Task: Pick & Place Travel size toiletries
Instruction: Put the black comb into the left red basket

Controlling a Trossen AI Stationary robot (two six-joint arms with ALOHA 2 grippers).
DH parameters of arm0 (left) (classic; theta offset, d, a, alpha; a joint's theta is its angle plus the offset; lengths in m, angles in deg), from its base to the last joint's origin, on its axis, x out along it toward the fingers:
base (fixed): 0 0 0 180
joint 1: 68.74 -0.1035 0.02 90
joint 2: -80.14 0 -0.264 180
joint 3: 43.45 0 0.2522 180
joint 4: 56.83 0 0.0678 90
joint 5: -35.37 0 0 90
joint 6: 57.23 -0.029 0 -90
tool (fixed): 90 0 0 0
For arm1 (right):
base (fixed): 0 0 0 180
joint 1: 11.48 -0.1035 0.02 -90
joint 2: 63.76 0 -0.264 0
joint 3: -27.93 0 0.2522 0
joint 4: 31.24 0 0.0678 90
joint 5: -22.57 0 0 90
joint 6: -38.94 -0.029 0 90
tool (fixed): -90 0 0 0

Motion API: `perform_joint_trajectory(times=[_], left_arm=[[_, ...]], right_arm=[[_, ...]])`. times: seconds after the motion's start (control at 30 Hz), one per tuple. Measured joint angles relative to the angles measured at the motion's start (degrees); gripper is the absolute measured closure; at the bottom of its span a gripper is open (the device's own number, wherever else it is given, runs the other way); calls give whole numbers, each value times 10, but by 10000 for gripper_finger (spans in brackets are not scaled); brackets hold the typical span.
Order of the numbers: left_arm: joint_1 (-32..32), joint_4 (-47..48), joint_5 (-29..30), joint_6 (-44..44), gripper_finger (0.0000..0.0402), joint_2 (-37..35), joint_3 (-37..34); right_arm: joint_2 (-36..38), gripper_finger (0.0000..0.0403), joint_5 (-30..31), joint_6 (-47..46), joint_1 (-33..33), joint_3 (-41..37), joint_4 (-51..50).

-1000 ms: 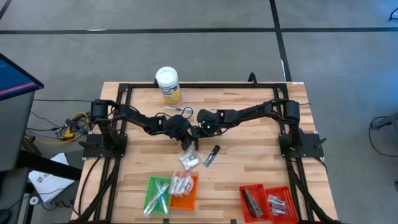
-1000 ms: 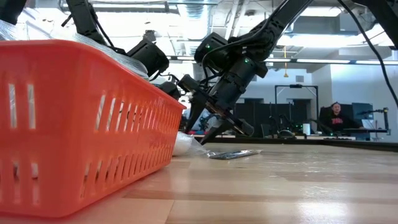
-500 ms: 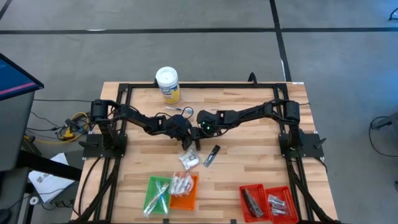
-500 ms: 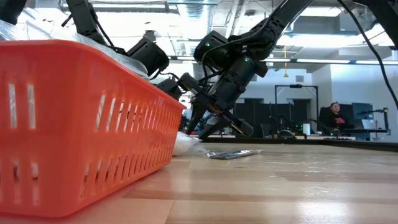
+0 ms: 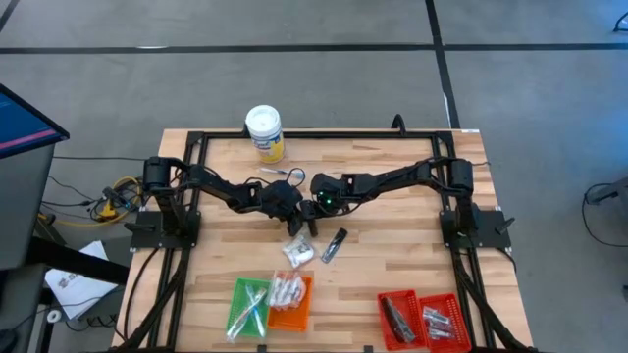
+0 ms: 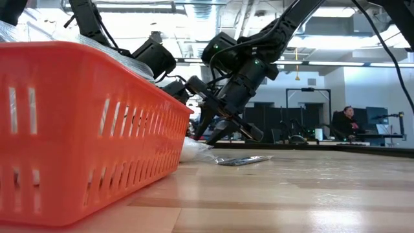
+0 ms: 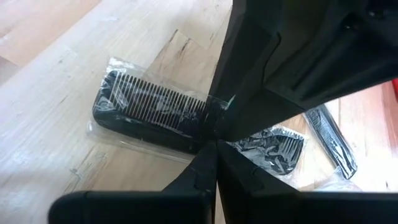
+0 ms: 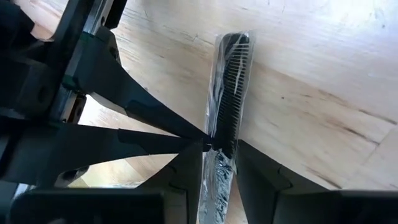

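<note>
Four trays line the counter's (image 5: 392,260) near edge at 6 o'clock: a green tray (image 5: 237,309) touching an orange tray (image 5: 297,312) on its right, and two red trays (image 5: 417,299) side by side towards 5 o'clock, all holding small toiletries. Just beyond the orange tray lies a white crinkly packet (image 5: 297,251), and beside it at its 3 o'clock a dark wrapped piece (image 5: 335,244) lies flat on the wood.

At the counter's centre the two arms meet above the surface. The right pincer (image 8: 219,152), reaching in from 3 o'clock, is closing on a wrapped comb (image 8: 229,93), a black comb in a clear sleeve that runs between its fingers and sticks out past them. The left pincer (image 7: 214,146), coming from 9 o'clock, has its fingers pressed together, their tips against the comb's sleeve right at the right pincer; whether it pinches the film I cannot tell.

At 12 o'clock, by the far edge, stands a white-lidded tub (image 5: 264,132) with a yellow label. In the room beyond, a person (image 6: 349,120) sits at a desk.
</note>
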Motion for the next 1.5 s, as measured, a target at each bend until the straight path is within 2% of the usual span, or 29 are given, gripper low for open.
perform_joint_trajectory(times=[0.27, 0.5, 0.6, 0.77, 1.03, 1.27, 1.5], left_arm=[[0, 0, -4, 0, 401, 0, 0], [0, 2, -4, 12, 401, -3, 0], [0, -2, -4, 24, 401, -27, -8], [0, -1, 30, 40, 401, -103, -46], [0, -2, 89, 88, 401, -285, -125], [0, 0, 101, 147, 397, -413, -183], [0, -2, 92, 210, 376, -487, -213]], right_arm=[[0, 396, -3, 33, -2, 0, -12], [1, 400, -4, 49, -2, 1, -24], [2, 401, -7, 60, -2, 1, -33], [4, 402, -12, 72, -3, 1, -40], [34, 403, -15, 83, 1, -1, -19], [89, 403, -12, 83, 16, 1, 35], [159, 403, -12, 98, 25, -1, 64]])
